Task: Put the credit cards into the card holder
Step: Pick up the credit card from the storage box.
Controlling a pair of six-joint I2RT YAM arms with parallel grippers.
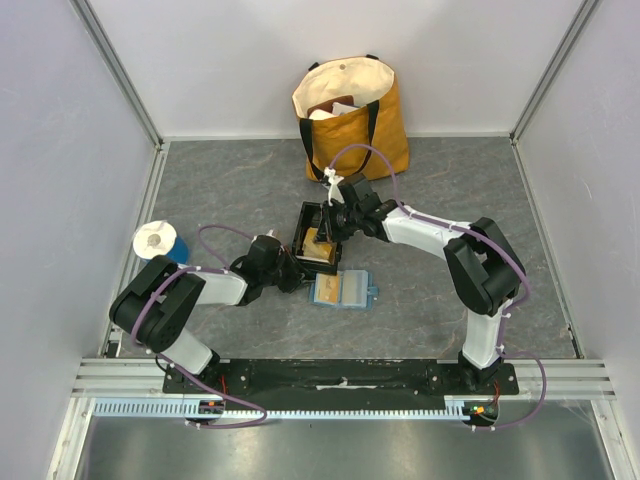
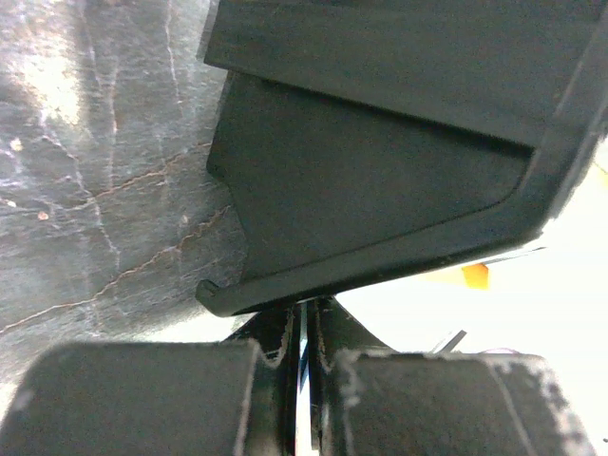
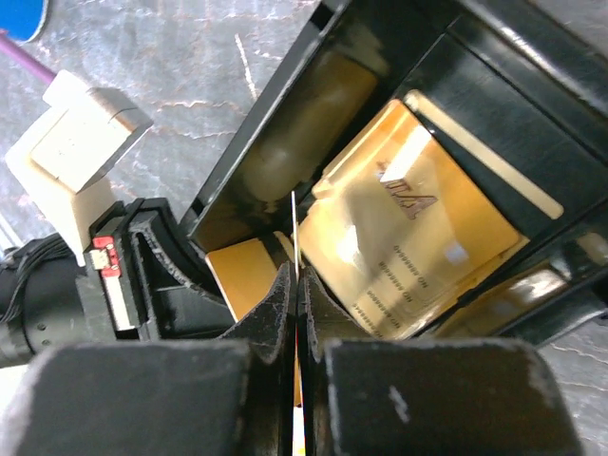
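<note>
The black tray point(image 1: 304, 222) lies mid-table with gold cards in it. My right gripper point(image 1: 328, 228) reaches into it and is shut on a thin card seen edge-on point(image 3: 294, 223). A gold-orange credit card point(image 3: 408, 237) lies curved in the tray point(image 3: 256, 123), with another orange card point(image 3: 242, 275) beside my fingertips. My left gripper point(image 1: 293, 274) is at the tray's near-left corner, its jaws closed at the tray's rim point(image 2: 380, 171). The teal card holder point(image 1: 343, 290) lies open just in front of the tray, with a tan card showing in it.
A mustard and cream tote bag point(image 1: 350, 115) stands against the back wall behind the tray. A white and blue roll point(image 1: 158, 241) sits at the left beside my left arm. Grey walls close in three sides.
</note>
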